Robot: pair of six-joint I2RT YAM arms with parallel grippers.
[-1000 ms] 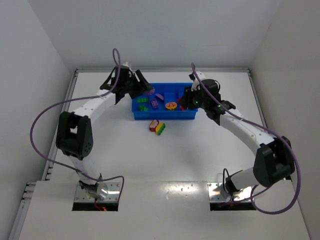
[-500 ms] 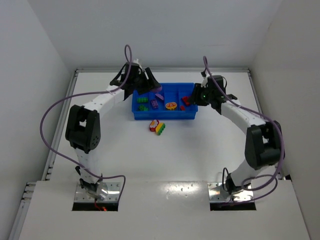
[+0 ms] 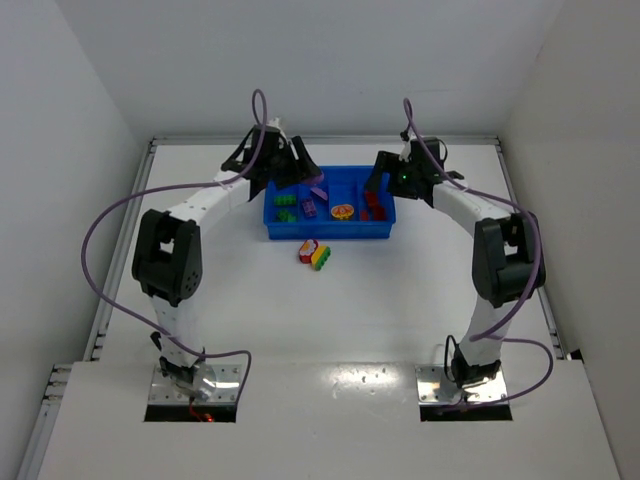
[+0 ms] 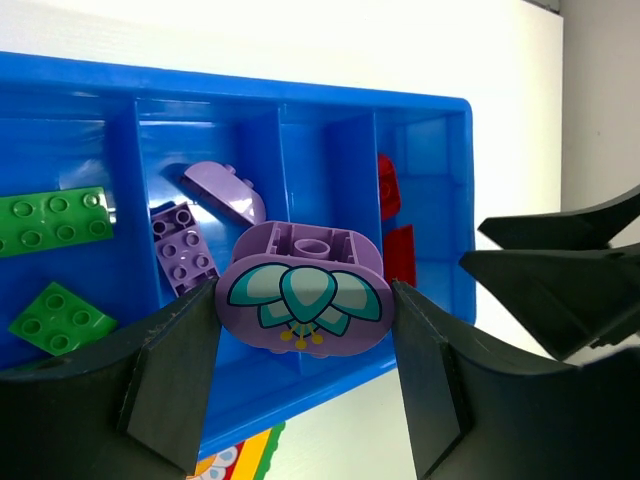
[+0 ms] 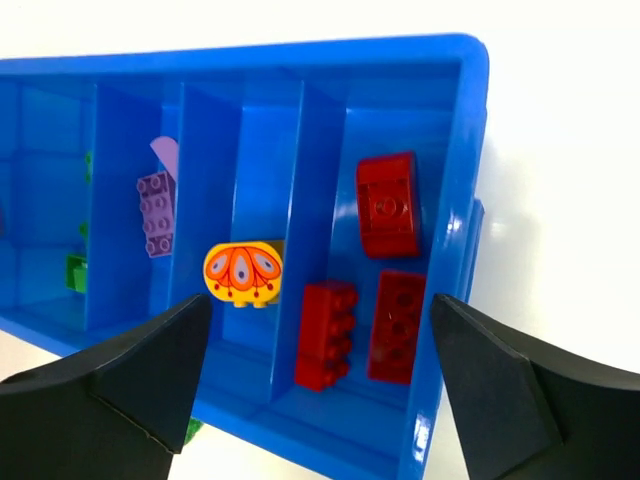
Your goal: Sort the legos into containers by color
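1. Left pincer (image 4: 302, 290) clenched on a purple rounded plastic brick with teal petal print (image 4: 305, 308), above the blue plastic four-compartment tray (image 3: 330, 232).
2. Compartments hold green bricks (image 4: 55, 215), purple bricks (image 4: 185, 245), a yellow-orange printed brick (image 5: 243, 272) and red bricks (image 5: 388, 205).
3. Red-yellow-green brick cluster (image 3: 315, 253) on the white desk (image 3: 400, 300), near the tray front.
4. Right pincer (image 5: 320, 300) released, empty, over the red compartment.

Overhead view high and far, facing down, 2 wrist views close, all sharing tray (image 3: 330, 233)

One blue tray (image 5: 300, 52) holds three red bricks (image 5: 388, 205), three green bricks (image 4: 55, 215).
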